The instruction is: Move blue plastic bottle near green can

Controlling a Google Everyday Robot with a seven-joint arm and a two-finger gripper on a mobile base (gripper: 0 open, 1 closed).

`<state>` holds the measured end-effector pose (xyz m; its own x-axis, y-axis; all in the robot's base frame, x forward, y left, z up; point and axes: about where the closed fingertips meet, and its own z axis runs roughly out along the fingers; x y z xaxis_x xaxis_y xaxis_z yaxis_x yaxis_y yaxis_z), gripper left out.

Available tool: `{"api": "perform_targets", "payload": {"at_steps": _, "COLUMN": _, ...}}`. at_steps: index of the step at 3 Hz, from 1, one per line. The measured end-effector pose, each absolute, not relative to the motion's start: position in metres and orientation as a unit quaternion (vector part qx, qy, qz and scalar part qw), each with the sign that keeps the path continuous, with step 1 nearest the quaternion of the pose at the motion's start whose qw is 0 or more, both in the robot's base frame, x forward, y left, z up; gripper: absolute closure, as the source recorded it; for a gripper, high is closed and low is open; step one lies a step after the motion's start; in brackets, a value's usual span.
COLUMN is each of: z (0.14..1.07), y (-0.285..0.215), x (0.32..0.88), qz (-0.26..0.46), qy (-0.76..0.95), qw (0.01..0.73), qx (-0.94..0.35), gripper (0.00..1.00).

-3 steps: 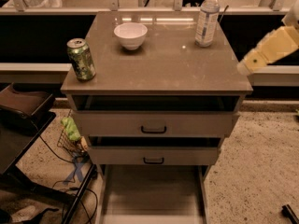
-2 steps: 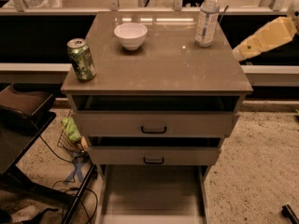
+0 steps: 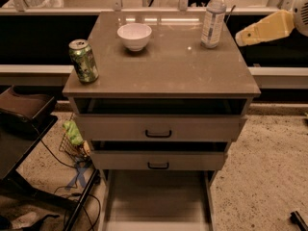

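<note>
**Pincer (image 3: 243, 35) at right of worktop (image 3: 168, 71)**

It hangs off the right edge, near the blue plastic bottle (image 3: 213, 18); wide or narrow, I cannot tell. The bottle stands upright at back right, cap up. The green can (image 3: 83, 60) stands upright at front left, well apart.

Upright blue plastic bottle (image 3: 213, 19) near gripper (image 3: 240, 36), green can (image 3: 83, 61) well apart

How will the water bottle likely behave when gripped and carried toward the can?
The bottle is tall and narrow, so it probably tips easily if pushed high up. Its clear plastic wall likely flexes under a hard squeeze. The gripper hangs beside it, just past the cabinet top's edge.
</note>
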<state>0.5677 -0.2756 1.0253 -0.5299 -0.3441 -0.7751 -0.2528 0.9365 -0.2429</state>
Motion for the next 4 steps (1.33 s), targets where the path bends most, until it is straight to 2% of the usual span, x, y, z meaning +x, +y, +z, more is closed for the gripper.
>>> {"api": "perform_targets", "payload": {"at_steps": 1, "z": 1.039, "y": -0.276, "x": 0.602, "qz": -0.062, "qy": 0.857, "qw": 0.489, "qx": -0.152, "gripper": 0.0}}
{"api": "perform_targets", "payload": {"at_steps": 2, "z": 1.054, "y": -0.272, "x": 0.606, "qz": -0.061, "qy": 0.851, "qw": 0.499, "qx": -0.153, "gripper": 0.0}}
{"api": "perform_targets", "payload": {"at_steps": 3, "z": 1.051, "y": -0.269, "x": 0.608, "qz": -0.047, "qy": 0.848, "qw": 0.507, "qx": -0.148, "gripper": 0.0}}
{"api": "perform_targets", "payload": {"at_steps": 4, "z": 1.042, "y": -0.257, "x": 0.634, "qz": -0.004, "qy": 0.831, "qw": 0.538, "qx": -0.142, "gripper": 0.0}}
